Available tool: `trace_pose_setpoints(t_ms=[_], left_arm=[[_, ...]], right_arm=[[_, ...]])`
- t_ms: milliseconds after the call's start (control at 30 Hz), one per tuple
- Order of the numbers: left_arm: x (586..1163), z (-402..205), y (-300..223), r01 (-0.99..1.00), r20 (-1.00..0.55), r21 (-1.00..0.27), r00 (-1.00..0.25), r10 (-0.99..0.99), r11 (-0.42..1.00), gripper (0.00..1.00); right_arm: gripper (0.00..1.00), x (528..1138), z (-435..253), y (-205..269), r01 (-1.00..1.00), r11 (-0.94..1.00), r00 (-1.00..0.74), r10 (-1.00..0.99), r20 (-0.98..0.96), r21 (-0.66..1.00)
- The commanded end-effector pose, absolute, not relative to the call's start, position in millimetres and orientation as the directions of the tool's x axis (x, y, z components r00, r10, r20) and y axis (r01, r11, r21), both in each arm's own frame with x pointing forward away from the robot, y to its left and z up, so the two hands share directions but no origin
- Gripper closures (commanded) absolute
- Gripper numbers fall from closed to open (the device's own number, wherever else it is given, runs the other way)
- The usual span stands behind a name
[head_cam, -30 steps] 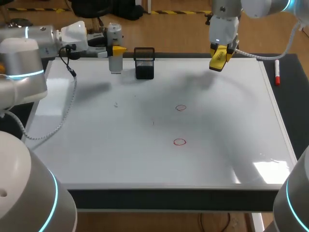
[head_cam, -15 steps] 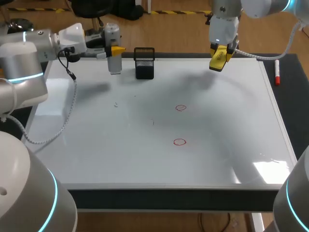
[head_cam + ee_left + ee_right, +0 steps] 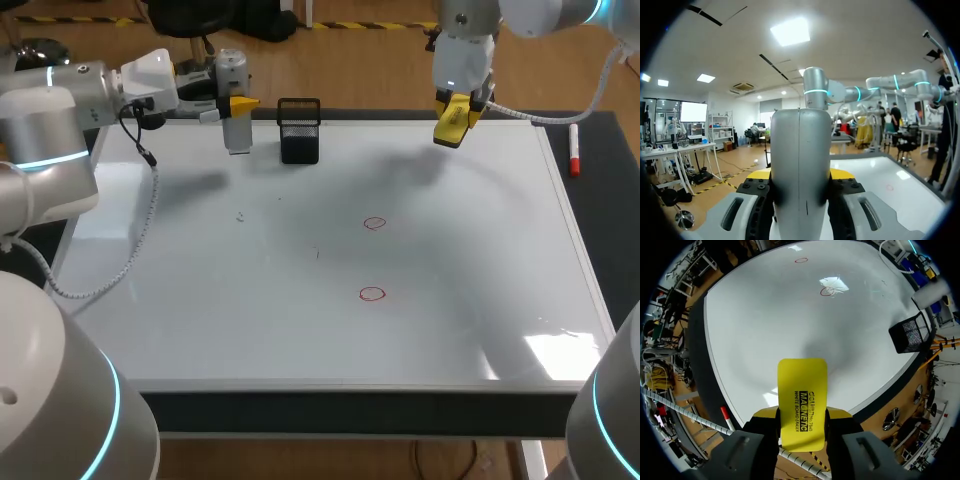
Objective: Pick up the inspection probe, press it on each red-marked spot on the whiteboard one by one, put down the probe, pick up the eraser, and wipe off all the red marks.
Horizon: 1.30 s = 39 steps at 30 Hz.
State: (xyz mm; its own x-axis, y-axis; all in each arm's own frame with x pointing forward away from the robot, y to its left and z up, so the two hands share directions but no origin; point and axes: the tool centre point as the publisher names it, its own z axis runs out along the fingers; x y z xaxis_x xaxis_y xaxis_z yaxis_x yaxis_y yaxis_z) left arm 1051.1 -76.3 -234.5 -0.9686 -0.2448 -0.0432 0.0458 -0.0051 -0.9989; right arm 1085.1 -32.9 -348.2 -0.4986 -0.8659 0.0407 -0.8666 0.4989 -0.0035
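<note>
My left arm [image 3: 60,120] has drawn slightly toward the lower left, my left gripper [image 3: 238,104] clamped on the inspection probe [image 3: 237,132] over the whiteboard [image 3: 200,300] top edge, my right gripper [image 3: 452,122] still pinching the eraser [image 3: 802,400] at upper right, and both small red marks [image 3: 374,224] at centre remain unwiped.

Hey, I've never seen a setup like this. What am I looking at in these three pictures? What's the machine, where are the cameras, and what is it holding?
This is a robot with two arms working over a whiteboard. The wide picture comes from a fixed camera above and behind the robot. The two round pictures come from a camera on each wrist, looking out along the fingers.

The left gripper is shut on a silver probe, close to a black mesh holder. The right gripper is shut on a yellow eraser near the board's far edge.

On the board are two red circles. A marker lies just off its right side.
</note>
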Motion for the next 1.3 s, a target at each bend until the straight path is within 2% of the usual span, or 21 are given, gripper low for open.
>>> trace_pose_setpoints(t_ms=[33,933,1300], left_arm=[[1050.9,-233.8,-76.5,0.047,-0.044,-0.999,-0.968,-0.246,-0.006,1.00],[1050.9,-233.8,-76.5,0.047,-0.044,-0.999,-0.968,-0.246,-0.006,1.00],[1050.9,-233.8,-76.5,0.047,-0.044,-0.999,-0.968,-0.246,-0.006,1.00]], right_arm=[[1.00,1079.9,-345.5,-15.9,-0.879,0.477,-0.477,-0.876,0.069,-0.013],[1.00,979.2,-348.8,96.9,-0.955,0.293,-0.293,-0.956,-0.015,-0.037],[1.00,950.0,-351.7,125.8,-0.969,0.243,-0.241,-0.970,-0.034,-0.042]])
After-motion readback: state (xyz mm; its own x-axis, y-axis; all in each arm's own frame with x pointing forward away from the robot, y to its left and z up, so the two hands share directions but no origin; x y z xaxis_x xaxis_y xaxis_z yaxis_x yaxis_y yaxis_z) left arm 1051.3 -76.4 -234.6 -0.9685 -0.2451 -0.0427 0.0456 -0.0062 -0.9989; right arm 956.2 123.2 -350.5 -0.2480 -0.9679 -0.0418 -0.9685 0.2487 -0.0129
